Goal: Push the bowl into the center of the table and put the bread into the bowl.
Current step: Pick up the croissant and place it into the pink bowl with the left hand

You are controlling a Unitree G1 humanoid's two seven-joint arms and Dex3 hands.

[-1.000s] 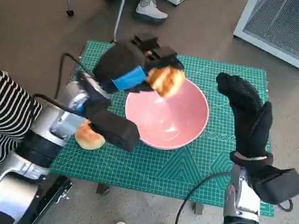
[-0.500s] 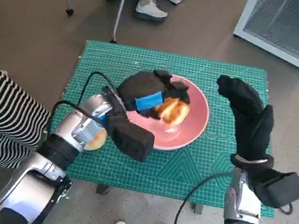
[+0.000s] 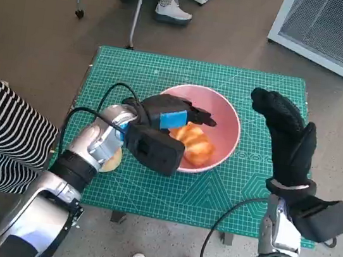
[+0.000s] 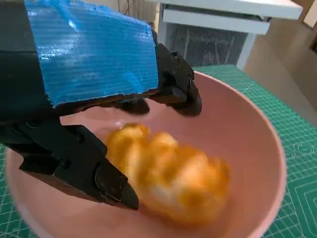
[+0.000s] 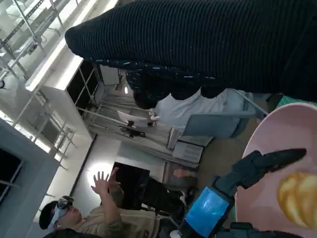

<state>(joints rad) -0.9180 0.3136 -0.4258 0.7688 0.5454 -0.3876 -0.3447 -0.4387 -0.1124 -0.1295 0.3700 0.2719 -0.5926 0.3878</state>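
Golden, glossy bread (image 3: 196, 143) lies in pink bowl (image 3: 227, 120).

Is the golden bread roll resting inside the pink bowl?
Yes, the golden bread roll lies inside the pink bowl, below the left hand.

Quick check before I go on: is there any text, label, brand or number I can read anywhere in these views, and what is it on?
No text can be read in any view.
Green cutting mat: printed grid lines and marks near the pink bowl, too small to read.
Blue tape on the left hand: blank.
White unit on the floor: no readable label.
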